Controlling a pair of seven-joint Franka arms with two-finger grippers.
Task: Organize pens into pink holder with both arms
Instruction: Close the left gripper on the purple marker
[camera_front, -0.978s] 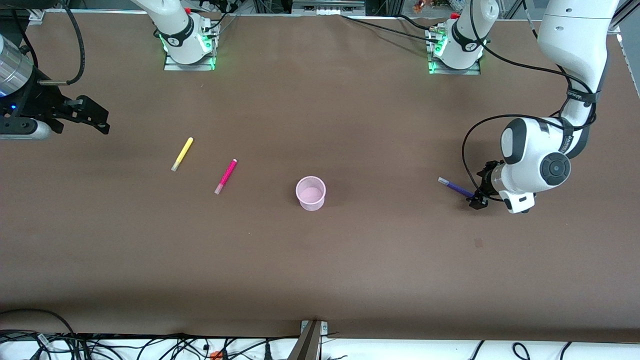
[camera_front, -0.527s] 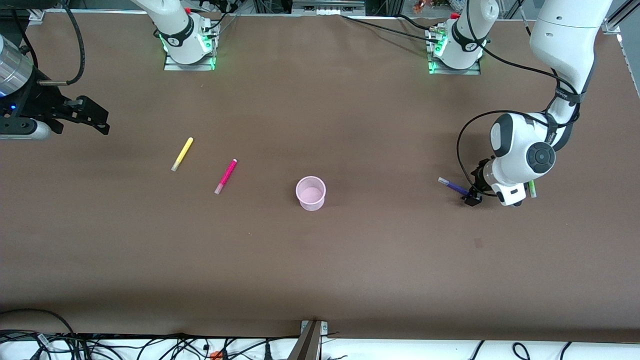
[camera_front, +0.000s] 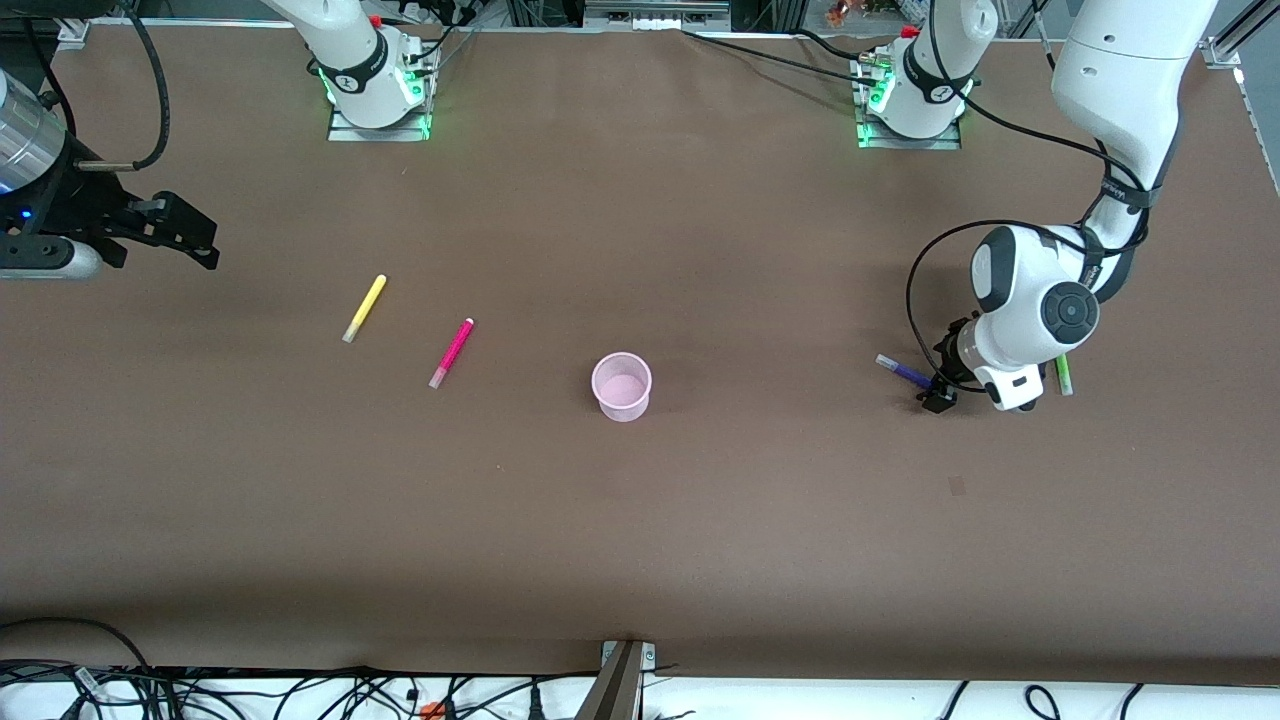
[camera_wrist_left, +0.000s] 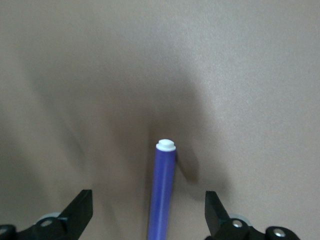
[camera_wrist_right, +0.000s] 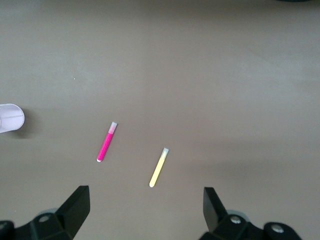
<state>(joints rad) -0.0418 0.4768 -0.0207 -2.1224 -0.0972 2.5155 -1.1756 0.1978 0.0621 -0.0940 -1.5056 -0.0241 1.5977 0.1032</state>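
The purple pen lies flat at the left arm's end of the table. My left gripper is low over its end, open, one finger on each side of the purple pen without touching it. The green pen lies beside it, partly hidden by the left wrist. The pink holder stands upright mid-table. The magenta pen and yellow pen lie toward the right arm's end. My right gripper waits open at that end, holding nothing; its wrist view shows the yellow pen, magenta pen and holder.
The two arm bases stand at the table's edge farthest from the front camera. Loose cables and a metal bracket run along the nearest edge. A small dark mark shows on the brown cover.
The left arm's wrist has shifted toward the holder and settled lower round the purple pen, uncovering the green pen. The right arm and the other pens have stayed still.
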